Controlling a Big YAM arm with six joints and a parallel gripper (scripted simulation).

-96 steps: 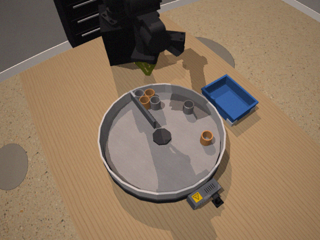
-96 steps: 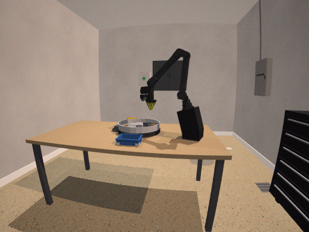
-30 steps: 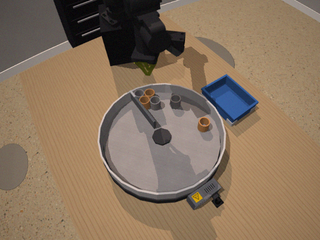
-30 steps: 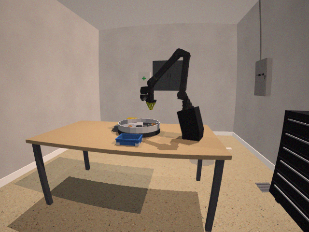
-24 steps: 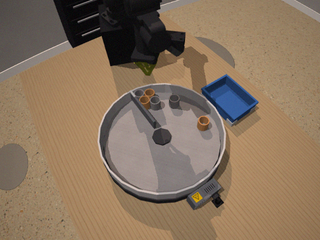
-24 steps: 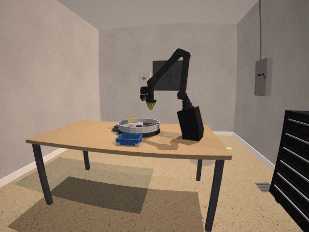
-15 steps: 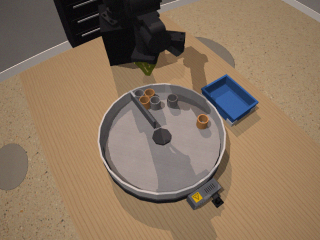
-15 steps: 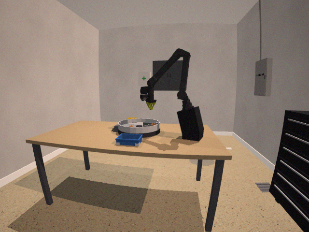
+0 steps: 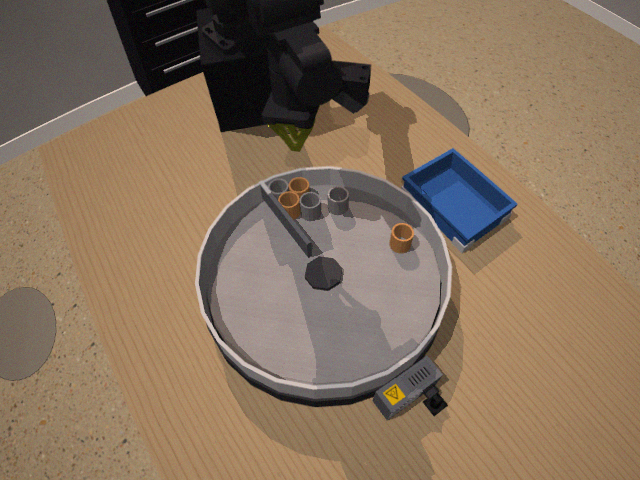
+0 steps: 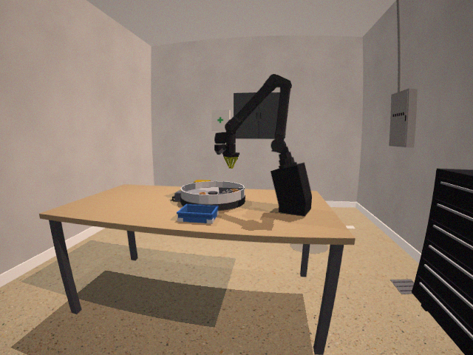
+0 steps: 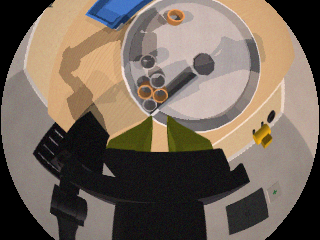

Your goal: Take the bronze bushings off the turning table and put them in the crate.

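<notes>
The round grey turning table (image 9: 323, 289) holds three bronze bushings: two (image 9: 299, 184) (image 9: 289, 203) bunched at the far rim beside the divider bar (image 9: 291, 222), and one (image 9: 401, 237) alone near the right rim. Three steel bushings (image 9: 278, 186) (image 9: 310, 205) (image 9: 338, 199) stand among them. The blue crate (image 9: 459, 196) is empty, right of the table. My gripper (image 9: 293, 136), with green fingers, hangs high above the far rim, fingers a little apart with nothing between them. The wrist view shows the fingers over the bunched bushings (image 11: 152, 90), the lone bronze one (image 11: 175, 18) and the crate (image 11: 123, 2).
A dark hub (image 9: 323, 272) sits at the table's centre. A grey control box (image 9: 408, 391) with a yellow warning label sits at the near rim. The arm's black base (image 10: 291, 188) stands behind the turning table. A black drawer cabinet (image 10: 448, 248) stands off to the side.
</notes>
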